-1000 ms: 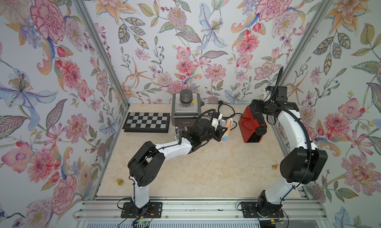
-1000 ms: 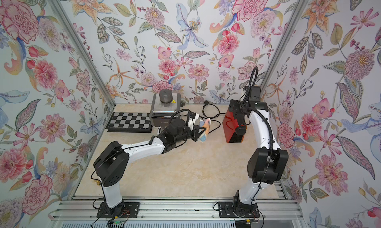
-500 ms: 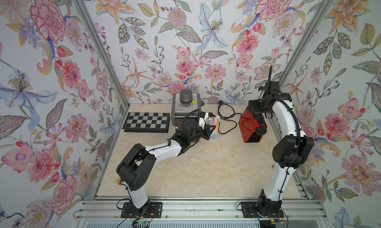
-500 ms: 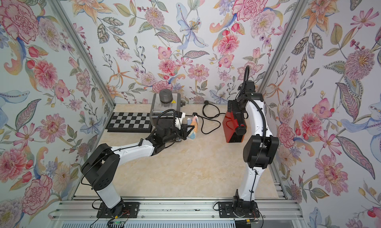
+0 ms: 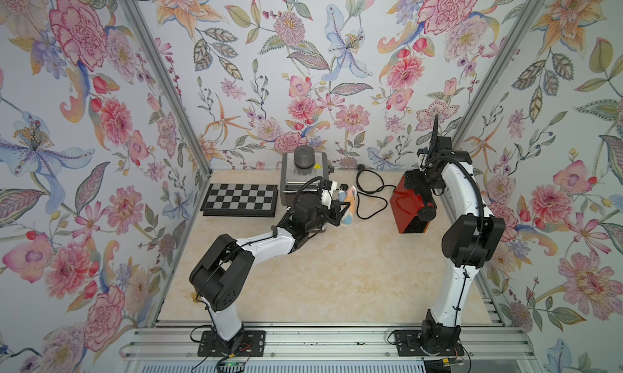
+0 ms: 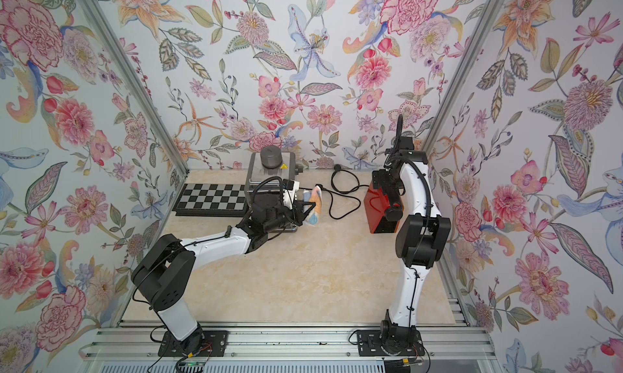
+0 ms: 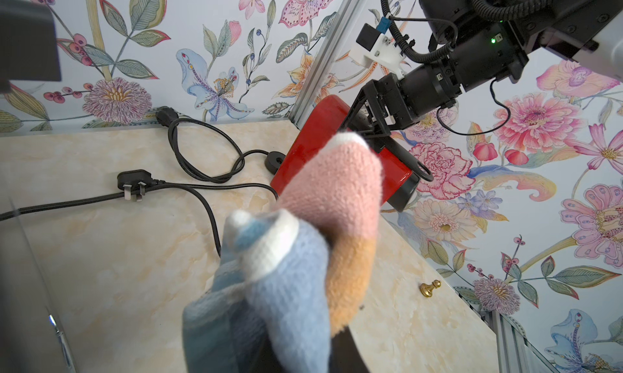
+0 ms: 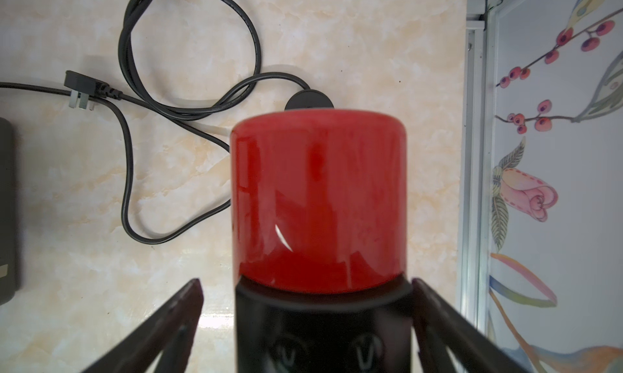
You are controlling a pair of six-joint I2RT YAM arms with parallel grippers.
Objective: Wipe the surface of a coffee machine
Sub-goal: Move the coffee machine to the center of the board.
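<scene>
The left claw [image 5: 338, 204] is pinched tight on a bunched pastel cloth [image 7: 337, 186]. It holds the cloth off the worktop [image 5: 337, 270], just beside the silver appliance [image 5: 303, 179] and well apart from the red coffee machine [image 5: 406, 202], which sits at the right side near the wall frame. The right claw [image 8: 305, 283] has its jaws spread wide, one on each side of the machine's black end; a gap shows on at least one side, so it brackets rather than clamps. I judge the step in hand to be holding the cloth still, away from the red shell (I take that as the machine to wipe, since the right arm looks set to steady it). To wipe it well, lead with a broad fold of cloth rather than the claw's tips, press lightly on the glossy curve, and wipe along its length. The black cable [image 7: 215, 185] loops across the path, so pass above it. The worktop is smooth, pale and marble-patterned. A chessboard [image 5: 240, 199] lies at the back left, a small brass pawn [image 7: 429, 288] sits near the right edge, and floral walls [image 5: 303, 68] close in on three sides.
</scene>
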